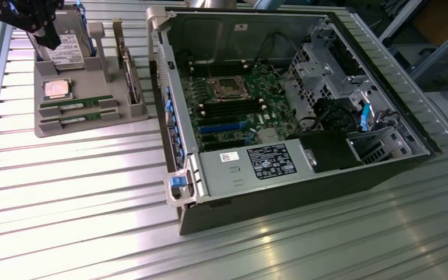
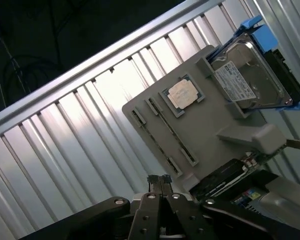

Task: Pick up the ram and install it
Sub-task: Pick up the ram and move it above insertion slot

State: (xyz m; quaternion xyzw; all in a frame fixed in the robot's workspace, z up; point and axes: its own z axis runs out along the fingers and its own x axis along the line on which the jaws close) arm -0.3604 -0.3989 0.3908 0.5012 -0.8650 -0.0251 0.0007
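Gripper (image 1: 53,41) clenched on nothing, above the grey tray (image 1: 91,84); the ram (image 1: 76,105) is seated in a tray slot.
The ram lies toward 6 o'clock of the fingertips, twin stick (image 1: 80,118) just beside. Likely light, stiff, fragile: pinch mid-length, off the contacts. Slot walls crowd it; overhead is open; the open case (image 1: 286,201) stands at the tray's 3 o'clock.

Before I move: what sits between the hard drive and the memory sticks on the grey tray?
The square processor chip lies flat on the tray between the hard drive and memory sticks, seen in both views.
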